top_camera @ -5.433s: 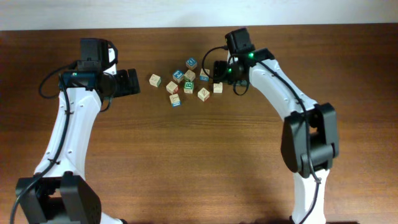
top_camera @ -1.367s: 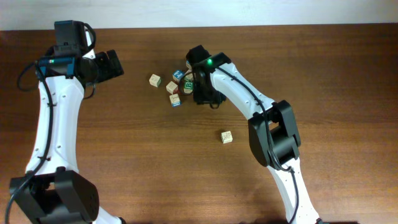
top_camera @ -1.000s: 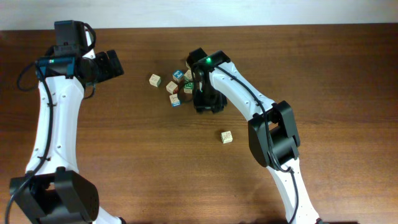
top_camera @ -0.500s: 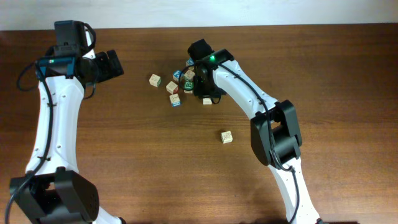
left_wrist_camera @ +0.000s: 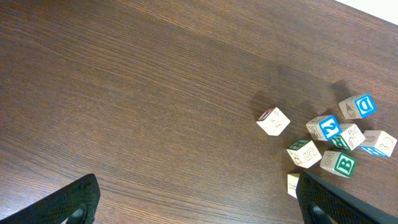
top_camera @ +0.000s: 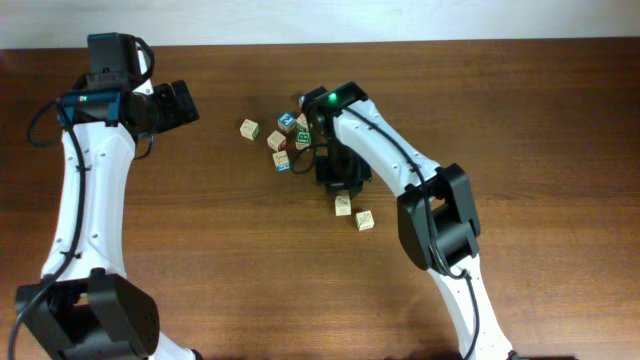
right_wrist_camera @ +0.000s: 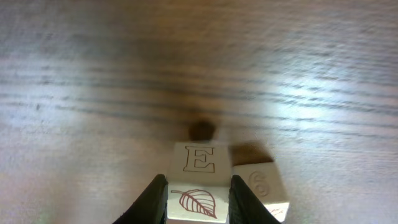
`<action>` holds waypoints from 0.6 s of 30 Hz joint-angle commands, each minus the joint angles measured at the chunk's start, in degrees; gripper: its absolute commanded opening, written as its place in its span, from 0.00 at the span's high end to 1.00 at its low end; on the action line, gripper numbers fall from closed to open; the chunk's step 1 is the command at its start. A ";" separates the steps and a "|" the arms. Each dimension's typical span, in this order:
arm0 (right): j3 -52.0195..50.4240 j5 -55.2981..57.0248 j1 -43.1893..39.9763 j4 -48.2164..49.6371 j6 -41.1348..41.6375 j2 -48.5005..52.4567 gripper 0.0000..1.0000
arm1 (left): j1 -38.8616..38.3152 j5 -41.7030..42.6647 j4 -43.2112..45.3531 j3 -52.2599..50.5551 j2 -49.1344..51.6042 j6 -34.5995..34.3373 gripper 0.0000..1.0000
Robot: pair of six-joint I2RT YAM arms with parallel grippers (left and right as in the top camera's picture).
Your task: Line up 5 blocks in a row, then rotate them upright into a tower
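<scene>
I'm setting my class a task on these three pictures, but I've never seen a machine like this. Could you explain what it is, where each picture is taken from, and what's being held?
It is a robot: a left arm and a right arm, both white, at a wooden table. One picture looks down from above; the other two come from a camera on each wrist. Small letter blocks lie clustered on the table. The left claw is open and empty. The right claw grips an E block, beside a second block.
</scene>
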 commanded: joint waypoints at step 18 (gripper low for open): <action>-0.55 13.38 9.18 -1.40 0.68 -5.62 0.85 | 0.15 -0.57 -0.09 0.87 0.00 -0.52 0.01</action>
